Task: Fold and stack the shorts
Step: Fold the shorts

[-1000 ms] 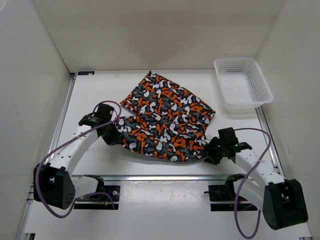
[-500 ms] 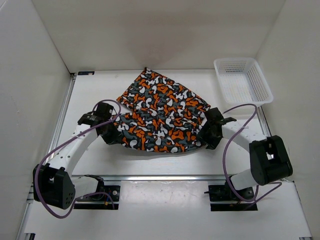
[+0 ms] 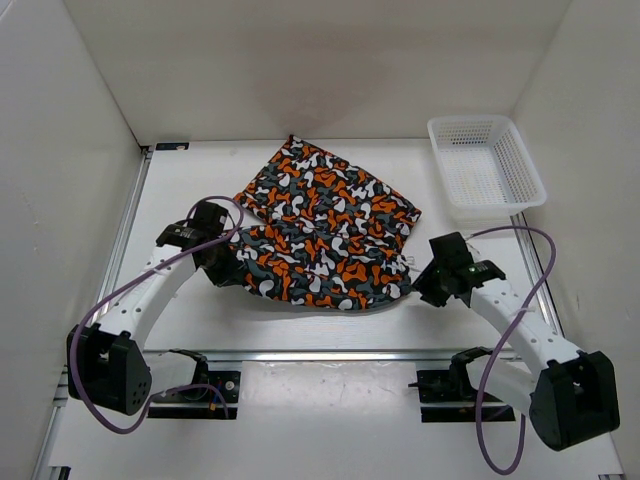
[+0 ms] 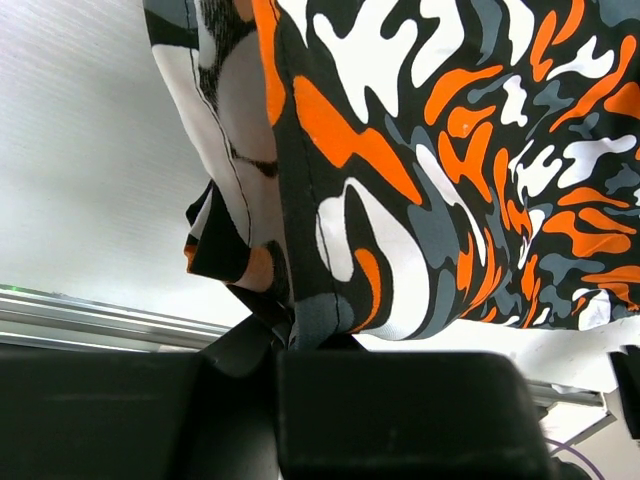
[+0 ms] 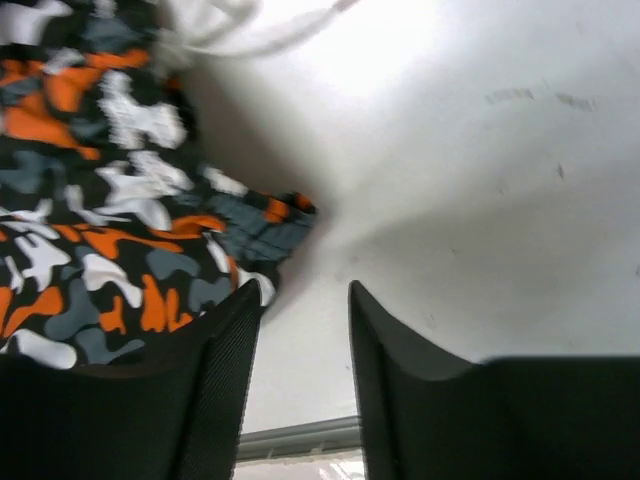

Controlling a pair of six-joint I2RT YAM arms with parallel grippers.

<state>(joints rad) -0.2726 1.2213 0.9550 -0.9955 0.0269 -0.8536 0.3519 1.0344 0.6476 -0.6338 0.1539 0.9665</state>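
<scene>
The camouflage shorts (image 3: 322, 232) lie bunched and partly folded on the middle of the white table, their print orange, black, grey and white. My left gripper (image 3: 222, 264) is shut on their left edge. In the left wrist view the cloth (image 4: 420, 150) hangs up and away from the pinched jaws (image 4: 300, 338). My right gripper (image 3: 428, 284) stands open just right of the shorts' near right corner, apart from the cloth. In the right wrist view nothing lies between its fingers (image 5: 232, 340), and the shorts' corner (image 5: 255, 225) sits just beyond the left fingertip.
A white mesh basket (image 3: 487, 165) stands at the back right corner of the table. White walls close in the left, right and back sides. A metal rail (image 3: 330, 354) runs along the near edge between the arm bases.
My right gripper carried the shorts' right corner back over the pile, let go and drew away toward the near right. The left gripper kept its hold and barely moved.
</scene>
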